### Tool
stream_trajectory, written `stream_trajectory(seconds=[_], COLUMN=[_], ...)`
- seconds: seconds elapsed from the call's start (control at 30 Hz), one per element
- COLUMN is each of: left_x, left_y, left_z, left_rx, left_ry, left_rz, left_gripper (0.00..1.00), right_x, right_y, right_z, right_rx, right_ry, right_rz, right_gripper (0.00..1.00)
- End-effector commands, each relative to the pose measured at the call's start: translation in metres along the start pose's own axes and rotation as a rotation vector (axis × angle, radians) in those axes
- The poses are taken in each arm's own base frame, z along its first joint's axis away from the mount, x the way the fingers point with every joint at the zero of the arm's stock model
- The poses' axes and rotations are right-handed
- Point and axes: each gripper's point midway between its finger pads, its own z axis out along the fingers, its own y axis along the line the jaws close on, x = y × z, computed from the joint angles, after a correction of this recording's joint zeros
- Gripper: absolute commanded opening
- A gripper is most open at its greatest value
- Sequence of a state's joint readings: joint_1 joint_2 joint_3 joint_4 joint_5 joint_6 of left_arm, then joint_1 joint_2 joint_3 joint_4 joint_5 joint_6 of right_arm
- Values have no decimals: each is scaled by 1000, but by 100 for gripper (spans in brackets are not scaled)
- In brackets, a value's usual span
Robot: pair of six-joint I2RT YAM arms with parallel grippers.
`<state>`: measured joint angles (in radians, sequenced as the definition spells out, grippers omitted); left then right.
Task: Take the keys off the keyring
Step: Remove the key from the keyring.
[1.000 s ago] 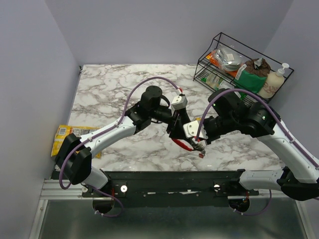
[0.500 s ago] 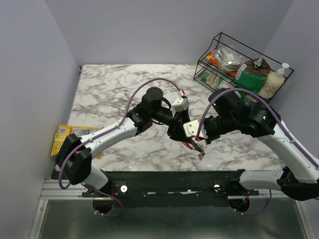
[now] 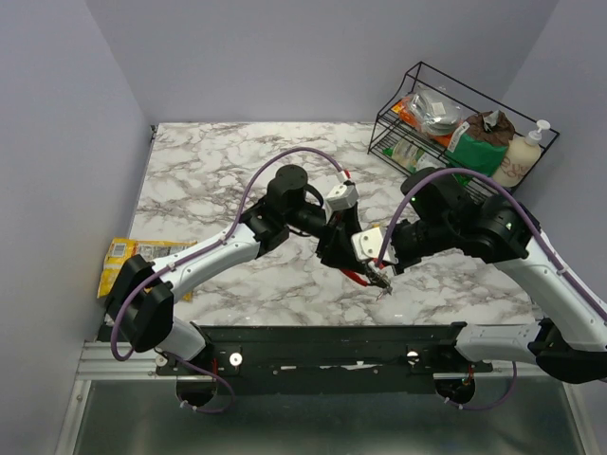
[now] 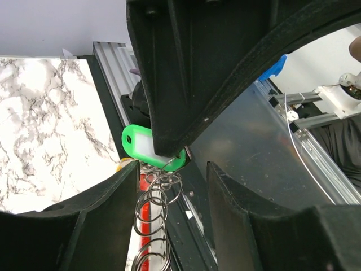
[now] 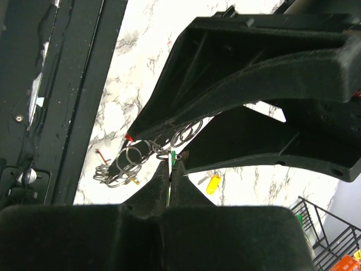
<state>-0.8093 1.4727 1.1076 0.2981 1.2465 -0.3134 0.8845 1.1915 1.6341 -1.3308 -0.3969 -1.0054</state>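
Surface: white marble table (image 3: 190, 171), grey walls, a wire rack (image 3: 455, 83) at the far right corner. The 2 arms meet well apart from the rack, to its left and nearer the arm bases.

Keyring (image 3: 355, 277): red-and-grey loop at that meeting point, carrying a chain of metal split rings (image 4: 159, 195).

Left gripper (image 3: 334, 248): jaws stand apart. The rings hang in the gap, with no contact visible at the right-hand finger (image 4: 242, 226).

Right gripper (image 5: 171, 169): jaws fully closed on the edge of 1 green key (image 4: 141, 148) at the top of the rings.

1 yellow key (image 5: 212, 183) lies loose on the marble, on the rack's side of the rings.

A yellow snack packet (image 3: 119, 256) lies farthest from the rack, at the left edge.
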Motion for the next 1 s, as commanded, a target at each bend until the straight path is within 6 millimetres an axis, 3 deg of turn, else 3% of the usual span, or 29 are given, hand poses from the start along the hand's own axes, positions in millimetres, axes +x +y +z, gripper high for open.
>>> stream_trajectory(seconds=[0.0,0.17,0.33,0.67,0.97], left_x=[-20,-26,-35,-7,-3], left_y=[-16,-21,-13,29,14], left_z=[-11,-11,-15,-13,2], left_rx=[30,54,23,-105,-10], left_ry=[-25,-49,-88,-19,6], left_rz=[52,32,25,-5,-20], left_gripper=[60,61,61,58,57], right_x=[-1,-2,-2,-14,-12], right_y=[0,2,4,7,6], right_z=[-7,-8,-8,-16,-17], right_rx=[40,34,26,12,30], right_ry=[-7,-11,-14,-61,-53], right_rz=[-32,-34,-34,-48,-51], right_gripper=[1,1,1,1,1])
